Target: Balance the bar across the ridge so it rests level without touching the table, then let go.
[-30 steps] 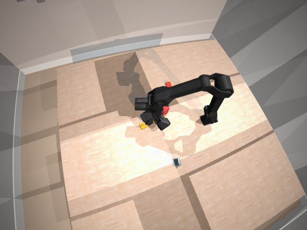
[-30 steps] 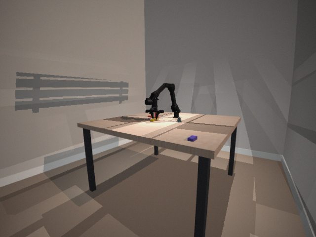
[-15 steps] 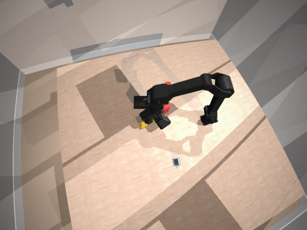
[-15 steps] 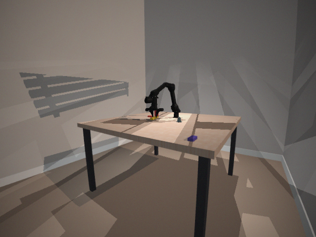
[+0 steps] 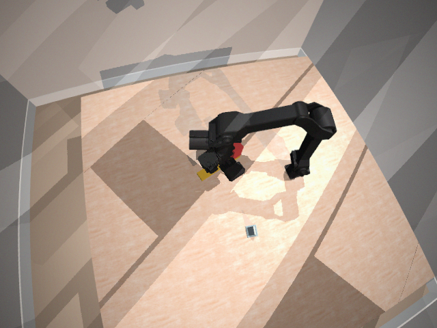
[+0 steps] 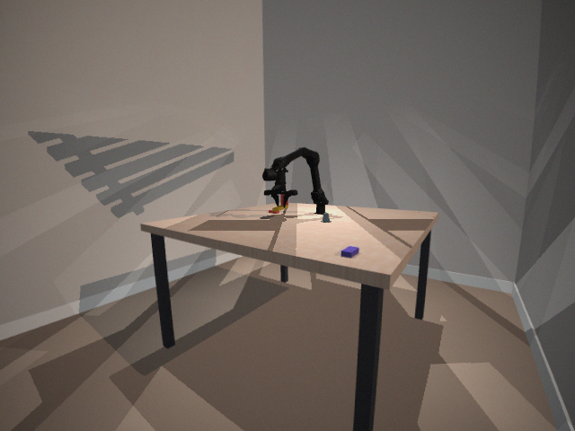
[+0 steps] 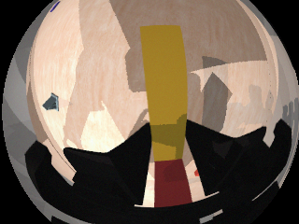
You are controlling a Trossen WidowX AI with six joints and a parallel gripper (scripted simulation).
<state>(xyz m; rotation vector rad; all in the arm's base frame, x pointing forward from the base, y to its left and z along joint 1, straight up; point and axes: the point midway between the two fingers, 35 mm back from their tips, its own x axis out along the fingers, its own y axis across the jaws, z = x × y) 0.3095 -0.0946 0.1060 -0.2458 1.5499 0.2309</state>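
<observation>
A wooden table (image 6: 296, 241) on dark legs stands in a grey-walled room, its pale top crossed by hard bands of light and shadow; slatted shadows fall on the left wall. The gripper (image 5: 221, 165) points down at the far middle of the top, its fingers pinching the bar (image 5: 206, 173). The bar's yellow end juts out to the left in the top view, while a red part (image 5: 237, 149) shows just behind the fingers. In the wrist view the bar (image 7: 164, 96) runs straight out between the dark fingers. A small grey block (image 5: 251, 231) sits well apart, nearer. A blue block (image 6: 349, 251) lies near the table's near right edge.
</observation>
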